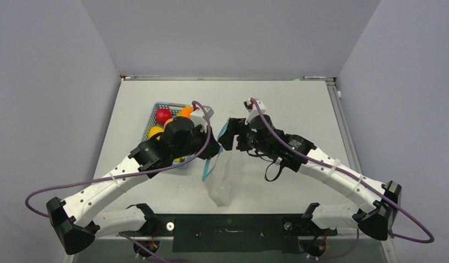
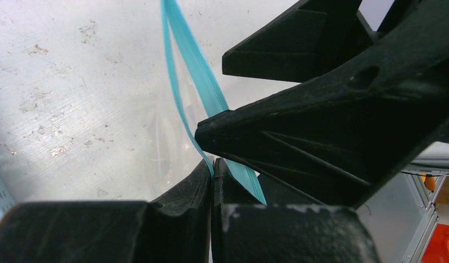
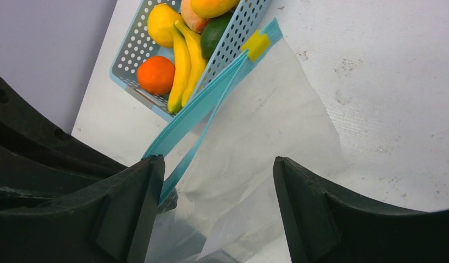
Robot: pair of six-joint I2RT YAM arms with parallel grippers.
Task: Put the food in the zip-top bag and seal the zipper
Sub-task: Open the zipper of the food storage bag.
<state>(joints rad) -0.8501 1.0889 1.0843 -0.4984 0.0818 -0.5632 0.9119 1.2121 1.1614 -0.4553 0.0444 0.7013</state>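
The zip-top bag (image 1: 222,183) lies crumpled on the table between the arms, its mouth lifted. Its light-blue zipper (image 3: 203,101) is parted into two strips, with a yellow slider (image 3: 256,45) at the far end. My left gripper (image 2: 213,164) is shut on one zipper strip (image 2: 192,60). My right gripper (image 3: 217,160) stands open over the bag's mouth. One strip meets its left fingertip (image 3: 154,164) and the other passes just inside it. The food (image 3: 181,55), a banana, an orange, a lemon, a green piece and others, sits in the basket.
The light-blue basket (image 1: 156,107) stands on the table left of the bag, partly hidden under my left arm. Grey walls close in the table at the back and on both sides. In the top view the two grippers (image 1: 221,141) nearly touch.
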